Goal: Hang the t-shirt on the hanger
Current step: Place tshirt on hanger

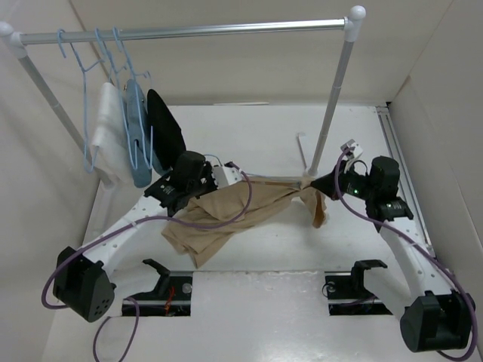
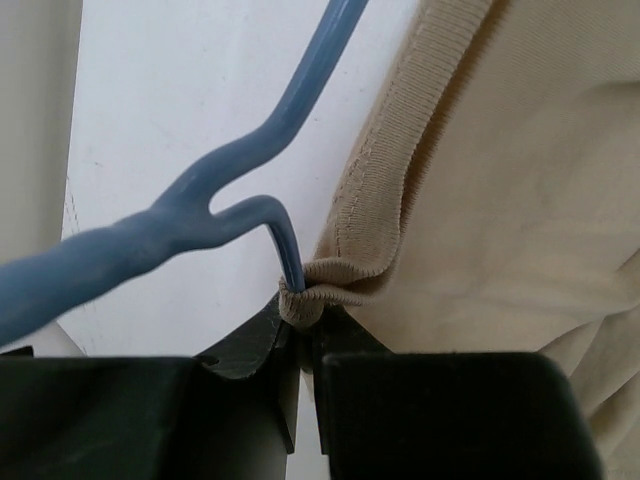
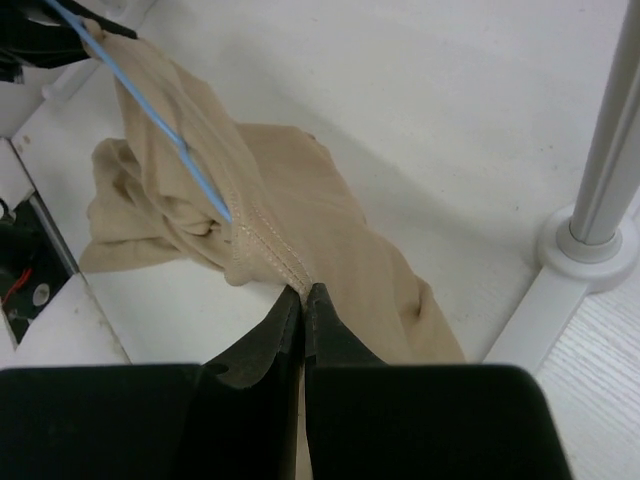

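Note:
The tan t-shirt (image 1: 219, 215) is stretched above the table between my two grippers, with its bulk sagging to the table at the front left. My left gripper (image 1: 226, 175) is shut on the shirt's ribbed collar (image 2: 345, 270). The light-blue wire hanger (image 2: 200, 210) runs down to that same pinch, its wire touching the collar. In the right wrist view the hanger wire (image 3: 180, 150) runs from the upper left into the shirt's folds (image 3: 300, 220). My right gripper (image 1: 315, 183) is shut on a stitched edge of the shirt (image 3: 275, 255), close to the rack's right post.
A clothes rack's rail (image 1: 189, 32) spans the back. Its right post (image 1: 332, 105) and foot (image 3: 590, 240) stand right beside my right gripper. White (image 1: 106, 136), light-blue (image 1: 136, 139) and black (image 1: 164, 128) garments hang on blue hangers at the left. Walls enclose the table.

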